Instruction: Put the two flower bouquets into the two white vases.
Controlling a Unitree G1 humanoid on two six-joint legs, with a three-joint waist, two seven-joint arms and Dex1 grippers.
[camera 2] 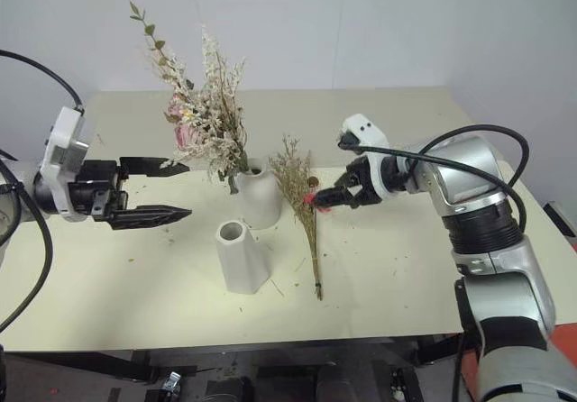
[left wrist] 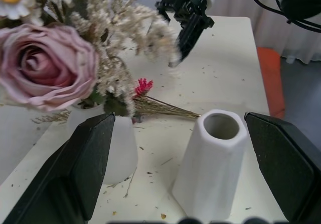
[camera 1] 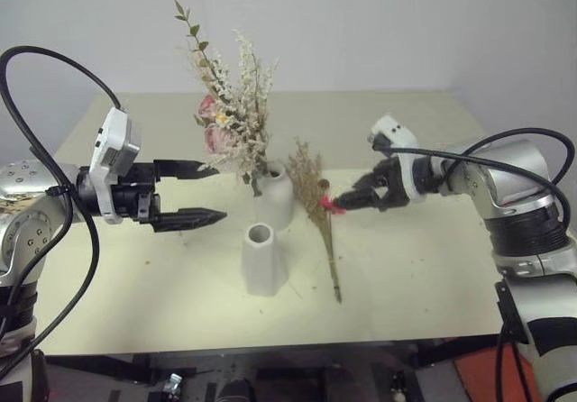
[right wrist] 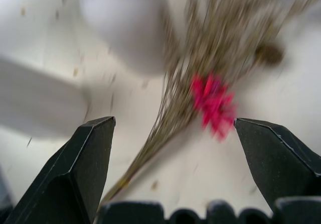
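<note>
The fuller bouquet (camera 1: pixel 233 105), with a pale pink rose (left wrist: pixel 45 66), stands upright in the rounded white vase (camera 1: pixel 276 196). In front of that vase stands the faceted white vase (camera 1: pixel 261 260), its mouth (left wrist: pixel 220 126) empty. To their right, the slim tan spray (camera 1: pixel 317 205) with its bright pink flower (right wrist: pixel 213 101) lies flat on the table. My right gripper (camera 1: pixel 341 205) is open just above the pink flower, holding nothing. To the left of both vases my left gripper (camera 1: pixel 219 193) is open and empty, pointing at them.
The cream table (camera 1: pixel 433 267) is dotted with dried plant crumbs. Its front edge runs close below the faceted vase. A white wall stands behind the far edge. An orange object (camera 1: pixel 478 377) sits on the floor at the right.
</note>
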